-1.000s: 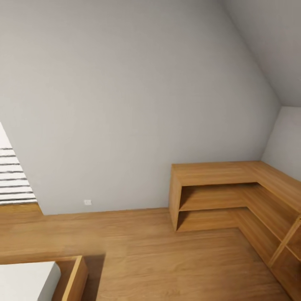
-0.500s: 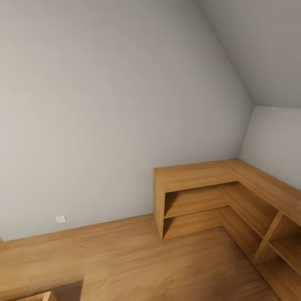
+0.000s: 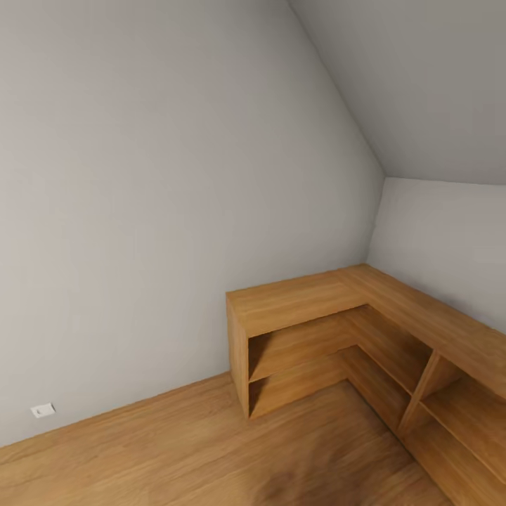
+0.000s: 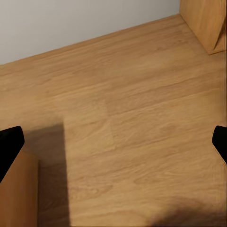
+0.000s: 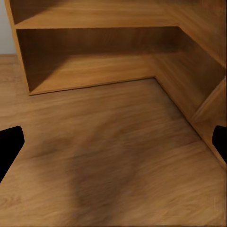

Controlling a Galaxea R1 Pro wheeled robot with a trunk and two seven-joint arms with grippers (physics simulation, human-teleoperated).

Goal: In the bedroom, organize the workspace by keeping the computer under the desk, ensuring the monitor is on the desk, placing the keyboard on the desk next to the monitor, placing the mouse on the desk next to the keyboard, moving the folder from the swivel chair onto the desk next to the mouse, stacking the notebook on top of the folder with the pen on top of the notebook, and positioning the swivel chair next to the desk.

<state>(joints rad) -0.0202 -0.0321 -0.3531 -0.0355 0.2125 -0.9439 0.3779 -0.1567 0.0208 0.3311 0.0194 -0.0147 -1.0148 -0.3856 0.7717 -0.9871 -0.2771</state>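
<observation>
Against grey wall [image 3: 154, 176], wooden corner shelving [image 3: 295, 302]

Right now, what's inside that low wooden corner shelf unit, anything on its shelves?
The shelf unit shows bare wood in its open compartments, with nothing on its top. The far ends of the right-hand compartments run out of frame, so those can't be checked.

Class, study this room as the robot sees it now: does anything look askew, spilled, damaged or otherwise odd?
Nothing stands out. The L-shaped wooden shelf unit sits squarely in the corner, its visible shelves bare, and the wood floor shows no spill or damage.
</observation>
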